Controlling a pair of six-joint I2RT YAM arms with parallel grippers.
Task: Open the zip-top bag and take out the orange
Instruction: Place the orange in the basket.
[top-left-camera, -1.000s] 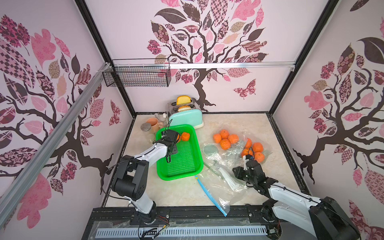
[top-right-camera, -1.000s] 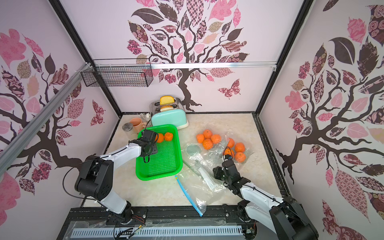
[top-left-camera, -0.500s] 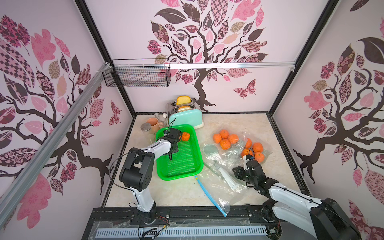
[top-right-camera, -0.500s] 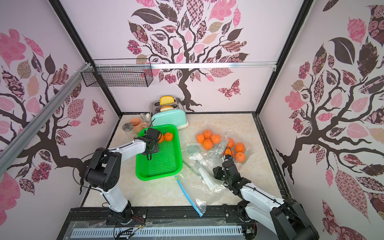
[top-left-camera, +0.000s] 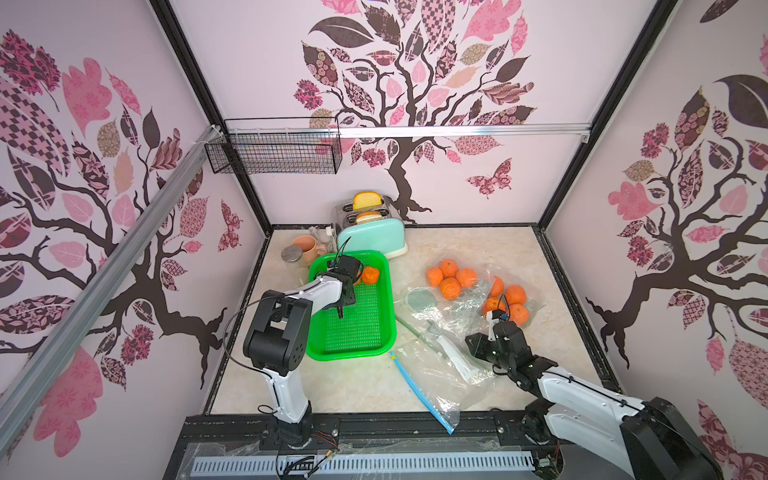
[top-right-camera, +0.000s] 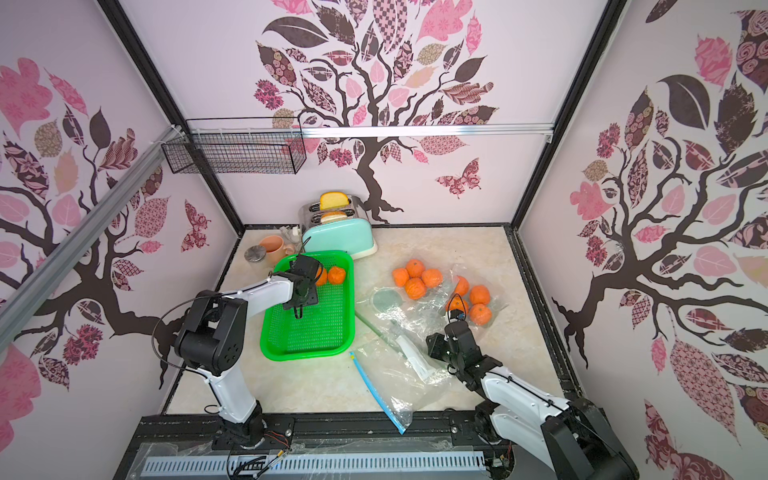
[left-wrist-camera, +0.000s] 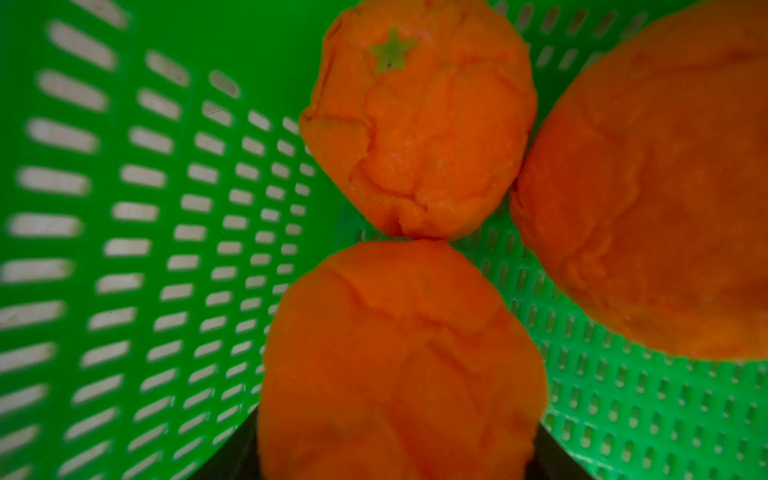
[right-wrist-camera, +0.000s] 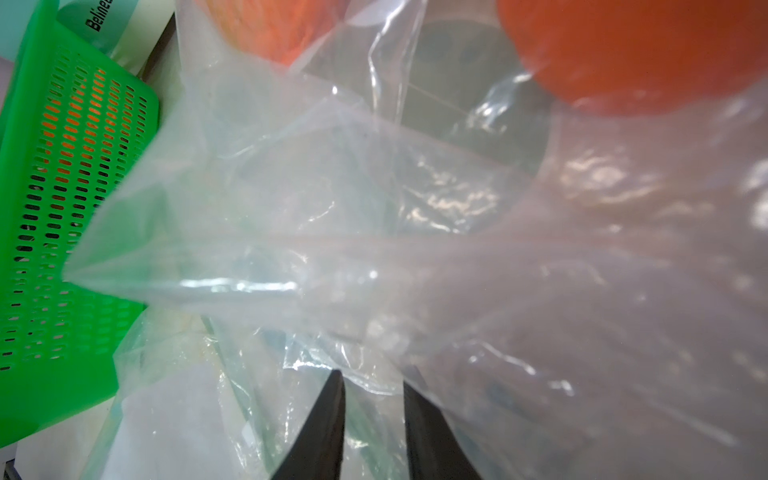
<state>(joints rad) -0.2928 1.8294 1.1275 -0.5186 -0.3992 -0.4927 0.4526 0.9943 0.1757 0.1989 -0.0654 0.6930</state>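
Orange skin looks soft and creased, so the fruit is judged light and compressible: grasp across the widest girth. Three oranges (left-wrist-camera: 399, 357) lie touching at the far end of the green tray (top-left-camera: 365, 328). Above them hovers the left gripper (top-left-camera: 354, 277); its jaws are apart, though whether they are moving cannot be told. Near the desk's right edge, the right gripper (right-wrist-camera: 372, 386) stands part open at the limp, slippery zip-top bag (right-wrist-camera: 374, 249), with more fruit visible through it.

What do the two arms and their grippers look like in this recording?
Both the left arm and right arm have white links and bulky black joint housings, with a thin black cable looping outside. The right gripper has black, tapered fingers; the left gripper is black too.
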